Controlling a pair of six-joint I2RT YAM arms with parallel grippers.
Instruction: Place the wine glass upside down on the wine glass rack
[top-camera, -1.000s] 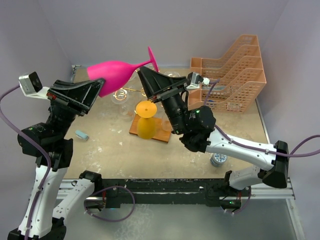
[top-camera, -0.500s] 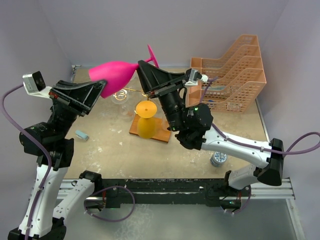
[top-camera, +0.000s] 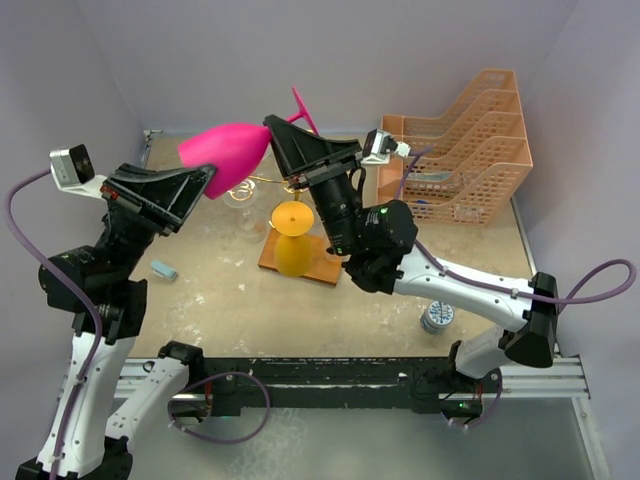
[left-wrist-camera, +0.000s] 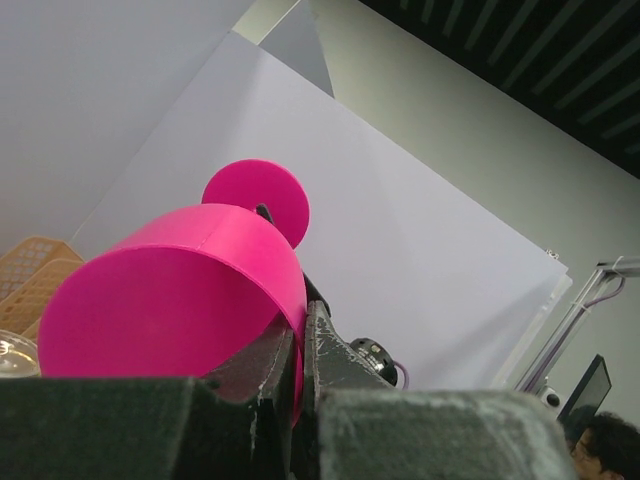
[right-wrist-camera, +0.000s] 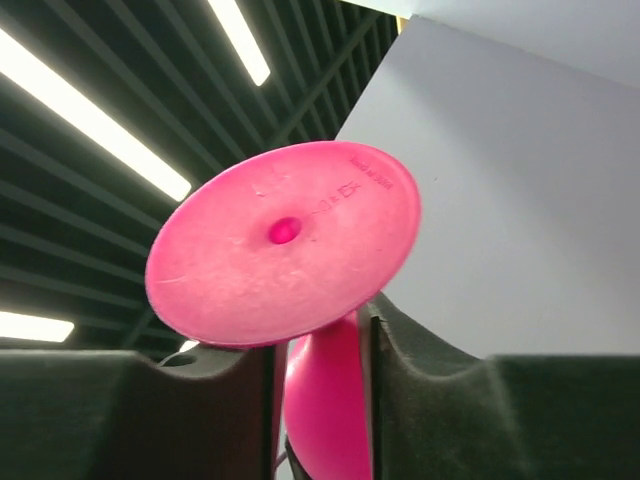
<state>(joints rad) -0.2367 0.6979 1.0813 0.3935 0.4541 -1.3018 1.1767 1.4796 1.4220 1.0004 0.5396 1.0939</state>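
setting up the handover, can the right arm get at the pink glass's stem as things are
Probably yes. The right gripper straddles the pink wine glass at its stem, just under the foot; the left gripper holds only the bowl, leaving the stem free. Whether the jaws pinch yet is unclear.

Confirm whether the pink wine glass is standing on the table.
No, the pink wine glass is held sideways in the air by the left end effector.

Embossed lettering on the wine glass (right-wrist-camera: 282, 245) foot is unreadable.
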